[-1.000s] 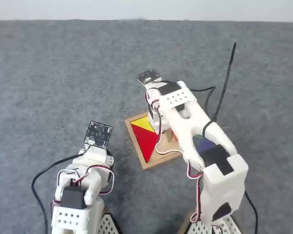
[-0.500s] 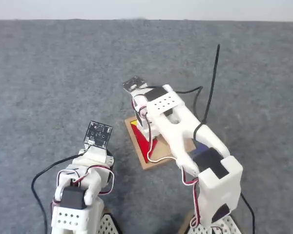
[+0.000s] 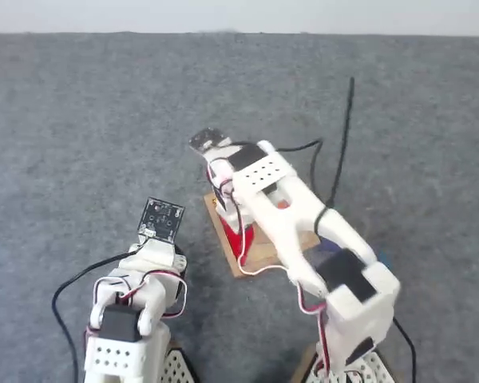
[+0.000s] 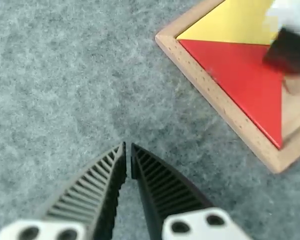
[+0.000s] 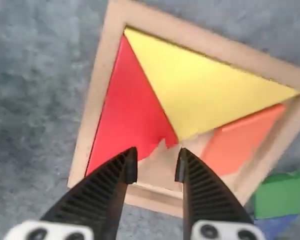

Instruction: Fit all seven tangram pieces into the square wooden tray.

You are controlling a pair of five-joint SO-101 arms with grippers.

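Right wrist view: square wooden tray (image 5: 96, 100) holds red triangle (image 5: 127, 115), yellow triangle (image 5: 200, 95), orange piece (image 5: 240, 140); green piece (image 5: 280, 195) just outside, so apparently four remain; right jaws hold a small wood-coloured piece above tray; left jaws nearly closed, empty.

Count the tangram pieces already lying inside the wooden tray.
3: a red triangle against one wall of the tray, a yellow triangle beside it, and an orange piece past the yellow. The right gripper, holding a wood-coloured piece over the tray, may hide more.
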